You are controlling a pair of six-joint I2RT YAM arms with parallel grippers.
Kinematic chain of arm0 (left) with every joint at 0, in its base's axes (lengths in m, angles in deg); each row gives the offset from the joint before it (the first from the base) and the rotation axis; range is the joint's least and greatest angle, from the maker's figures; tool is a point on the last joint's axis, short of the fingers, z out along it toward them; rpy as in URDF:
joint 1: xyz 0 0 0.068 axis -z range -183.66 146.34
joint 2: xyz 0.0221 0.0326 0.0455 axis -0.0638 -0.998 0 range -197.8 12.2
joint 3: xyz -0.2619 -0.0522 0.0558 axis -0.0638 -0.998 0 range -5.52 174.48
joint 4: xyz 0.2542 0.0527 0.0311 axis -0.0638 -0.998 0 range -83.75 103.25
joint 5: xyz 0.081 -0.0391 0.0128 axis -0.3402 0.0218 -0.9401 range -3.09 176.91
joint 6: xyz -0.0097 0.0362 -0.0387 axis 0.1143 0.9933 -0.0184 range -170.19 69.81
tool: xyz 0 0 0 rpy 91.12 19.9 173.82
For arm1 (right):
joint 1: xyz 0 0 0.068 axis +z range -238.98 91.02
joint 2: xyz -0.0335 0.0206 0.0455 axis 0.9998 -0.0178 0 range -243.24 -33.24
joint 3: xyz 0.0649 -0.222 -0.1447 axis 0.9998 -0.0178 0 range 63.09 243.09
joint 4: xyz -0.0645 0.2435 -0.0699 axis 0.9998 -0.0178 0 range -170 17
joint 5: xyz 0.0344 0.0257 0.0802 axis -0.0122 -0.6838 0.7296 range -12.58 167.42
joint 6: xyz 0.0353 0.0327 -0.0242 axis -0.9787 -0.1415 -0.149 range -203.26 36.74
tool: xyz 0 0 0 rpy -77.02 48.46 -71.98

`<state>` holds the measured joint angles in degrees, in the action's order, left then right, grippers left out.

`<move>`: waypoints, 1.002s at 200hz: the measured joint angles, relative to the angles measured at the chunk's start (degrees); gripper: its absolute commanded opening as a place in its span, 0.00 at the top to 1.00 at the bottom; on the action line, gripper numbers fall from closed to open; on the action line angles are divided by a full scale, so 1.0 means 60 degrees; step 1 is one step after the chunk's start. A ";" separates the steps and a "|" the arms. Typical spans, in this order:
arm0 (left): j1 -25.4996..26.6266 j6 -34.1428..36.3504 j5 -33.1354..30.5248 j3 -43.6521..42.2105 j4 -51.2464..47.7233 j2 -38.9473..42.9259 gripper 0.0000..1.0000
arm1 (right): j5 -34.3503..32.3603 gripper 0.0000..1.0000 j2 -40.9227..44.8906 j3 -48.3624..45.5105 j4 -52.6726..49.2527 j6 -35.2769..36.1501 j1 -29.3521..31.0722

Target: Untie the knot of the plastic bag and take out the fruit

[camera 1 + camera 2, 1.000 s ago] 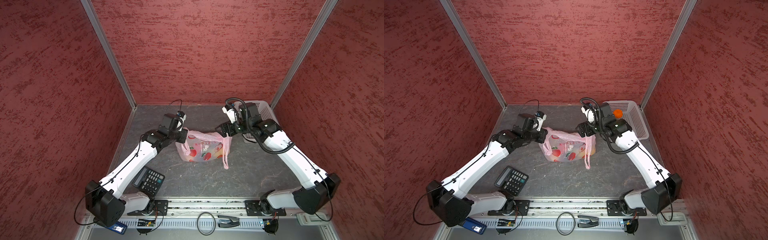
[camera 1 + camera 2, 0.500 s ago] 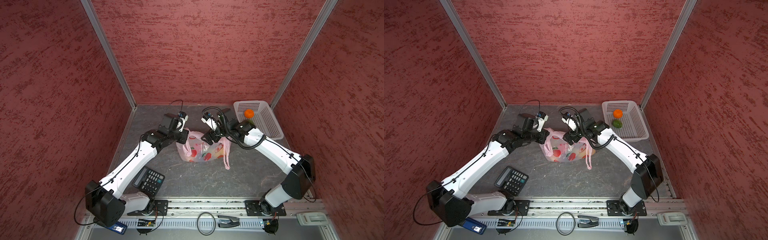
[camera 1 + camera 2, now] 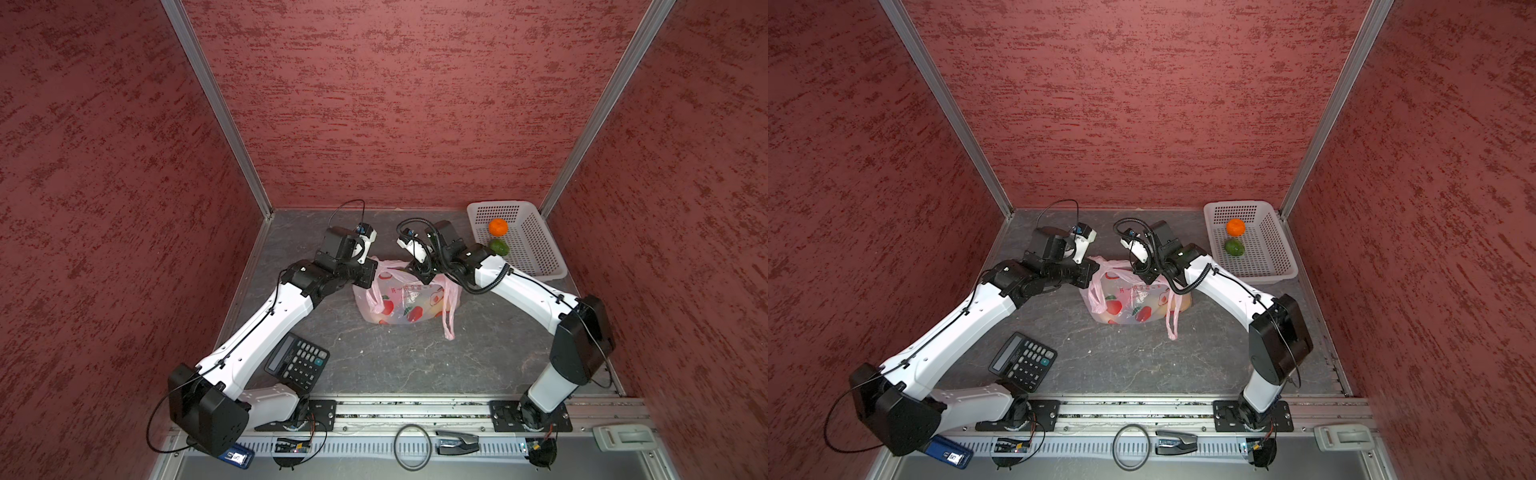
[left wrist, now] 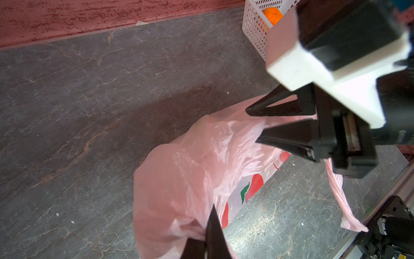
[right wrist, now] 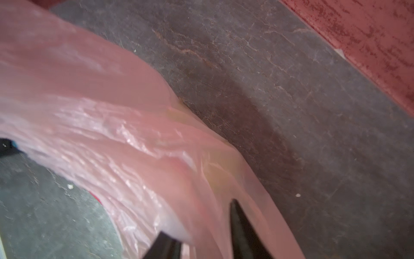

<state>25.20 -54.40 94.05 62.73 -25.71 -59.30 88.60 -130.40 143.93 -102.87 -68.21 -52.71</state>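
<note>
We log: pink plastic bag point(image 3: 405, 297), table point(image 3: 395, 365) centre | left fingers point(image 4: 214, 233) pinching its film | right fingers point(image 4: 286, 136) spread astride its rim.

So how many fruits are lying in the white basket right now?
2: an orange fruit toward the far end of the white basket, a green fruit just in front of it. More may be hidden in the pink bag.

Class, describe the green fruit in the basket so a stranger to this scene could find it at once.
In the far right corner of the grey table stands a white perforated basket. Two fruits lie in it: the green fruit is the nearer one, in front of the orange fruit. It alone is green.
</note>
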 measured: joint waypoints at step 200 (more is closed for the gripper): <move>0.0772 -0.1902 -0.4564 0.0747 0.0379 -0.1504 0.01 | 0.0823 1.00 0.1198 0.1053 -0.0484 -0.1840 -0.0018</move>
<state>29.84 -65.81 66.66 67.21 -23.44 -68.33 93.54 -123.21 150.24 -105.77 -79.25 -52.82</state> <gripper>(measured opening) 0.994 0.042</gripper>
